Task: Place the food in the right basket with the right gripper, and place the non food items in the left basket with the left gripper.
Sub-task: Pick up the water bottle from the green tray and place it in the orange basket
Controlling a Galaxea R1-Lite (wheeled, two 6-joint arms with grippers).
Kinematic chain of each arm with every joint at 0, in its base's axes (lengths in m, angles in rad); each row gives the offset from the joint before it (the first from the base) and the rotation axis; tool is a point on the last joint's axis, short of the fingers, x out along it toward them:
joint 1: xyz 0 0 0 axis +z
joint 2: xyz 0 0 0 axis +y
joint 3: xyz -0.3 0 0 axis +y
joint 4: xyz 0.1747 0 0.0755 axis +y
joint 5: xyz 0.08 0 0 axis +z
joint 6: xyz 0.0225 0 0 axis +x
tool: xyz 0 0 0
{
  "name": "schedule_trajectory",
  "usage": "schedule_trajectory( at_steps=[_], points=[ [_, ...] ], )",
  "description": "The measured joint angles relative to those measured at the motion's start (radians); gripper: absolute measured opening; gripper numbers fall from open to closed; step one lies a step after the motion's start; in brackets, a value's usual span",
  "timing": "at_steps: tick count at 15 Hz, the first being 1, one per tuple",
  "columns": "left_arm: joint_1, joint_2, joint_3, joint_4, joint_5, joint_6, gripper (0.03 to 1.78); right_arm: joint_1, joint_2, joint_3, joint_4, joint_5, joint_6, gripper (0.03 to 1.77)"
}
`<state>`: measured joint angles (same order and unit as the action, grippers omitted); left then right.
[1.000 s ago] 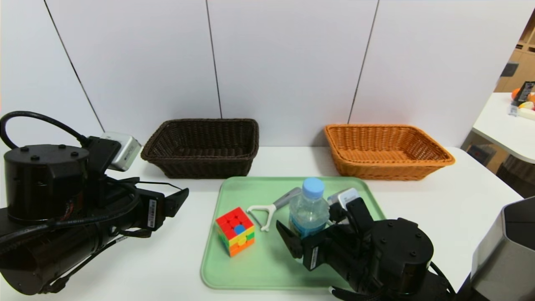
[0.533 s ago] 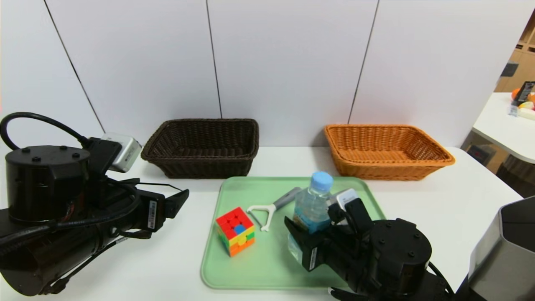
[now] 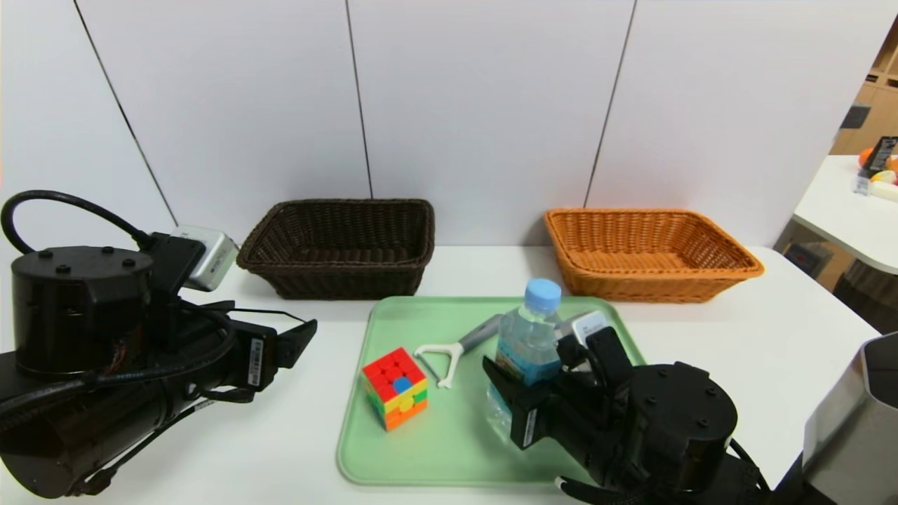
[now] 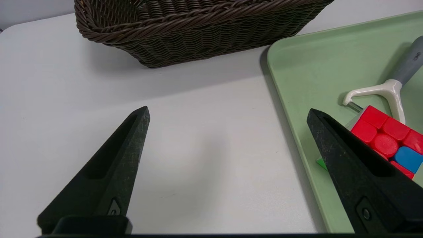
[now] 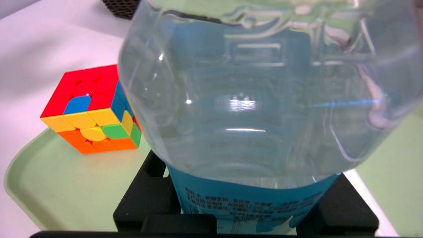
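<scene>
**Right gripper clamps the water bottle on the green tray**

A white table [image 3: 736, 344] stands before a wall of pale panels, with another white table at the far right edge of the room. On the table lies a green tray [image 3: 421, 449]. Beyond it, against the wall, sit the dark brown left basket [image 3: 340, 247] and, well apart to its right, the orange-tan right basket [image 3: 649, 254].

The right gripper [image 3: 523, 400] reaches over the near right part of the tray, its jaws closed on the labelled body of the water bottle [image 3: 527, 340]. The bottle leans a little to the right, its light blue cap uppermost. In the right wrist view the bottle [image 5: 257, 99] fills most of the frame, with the black fingers [image 5: 148, 191] pressed to either side of its blue label.

Left of the bottle on the tray lie the white peeler [image 3: 449, 351] and, nearer, the puzzle cube [image 3: 395, 387].

The left gripper [image 3: 298, 340] hovers over the bare table left of the tray, jaws spread wide and holding nothing.
</scene>
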<state>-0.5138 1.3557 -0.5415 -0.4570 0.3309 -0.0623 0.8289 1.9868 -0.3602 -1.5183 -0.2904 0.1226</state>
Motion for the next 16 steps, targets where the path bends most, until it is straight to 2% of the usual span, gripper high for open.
schedule_trajectory(
  at_steps=[4,6,9,11,13,16],
  points=[
    [0.0,0.003,0.001,0.0,0.0,0.001,1.69,-0.128,-0.053,-0.027,0.003,0.028,-0.103,0.86],
    [-0.006,0.009,-0.001,-0.001,0.001,0.001,1.69,-0.174,-0.114,-0.08,0.078,0.055,-0.12,0.86],
    [-0.009,0.014,-0.003,0.0,0.001,0.002,1.69,-0.244,-0.248,-0.243,0.334,0.089,-0.116,0.86],
    [-0.009,0.016,-0.002,-0.001,0.001,0.0,1.69,-0.312,-0.333,-0.383,0.563,0.142,-0.105,0.86],
    [-0.009,0.017,0.0,-0.001,0.001,0.0,1.69,-0.413,-0.385,-0.51,0.76,0.211,-0.1,0.86],
    [-0.009,0.019,0.001,-0.002,0.0,0.0,1.69,-0.572,-0.39,-0.676,0.903,0.29,-0.098,0.86]
  ],
)
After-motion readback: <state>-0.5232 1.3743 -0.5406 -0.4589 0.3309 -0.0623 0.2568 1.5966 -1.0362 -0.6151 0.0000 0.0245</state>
